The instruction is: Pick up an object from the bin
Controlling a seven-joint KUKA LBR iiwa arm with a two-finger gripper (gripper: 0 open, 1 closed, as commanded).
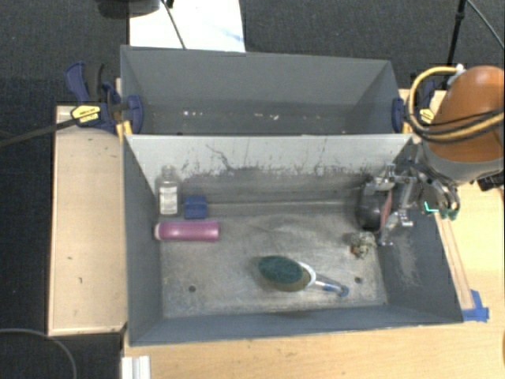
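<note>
My gripper point(385, 214) hangs low at the right end of the bin, close to the right wall. Just below and left of it a small brownish thing point(361, 248) lies on the bin floor, apart from the gripper as far as I can tell. A scrubbing brush point(282, 273) with a dark green oval head, a white handle and a blue tip lies near the front middle, left of the gripper.
At the left end lie a pink-purple cylinder point(187, 230) on its side, a small blue block point(195, 206) and a small clear bottle point(168, 197) standing by the back wall. The arm with its orange cover and cables comes in over the right rim.
</note>
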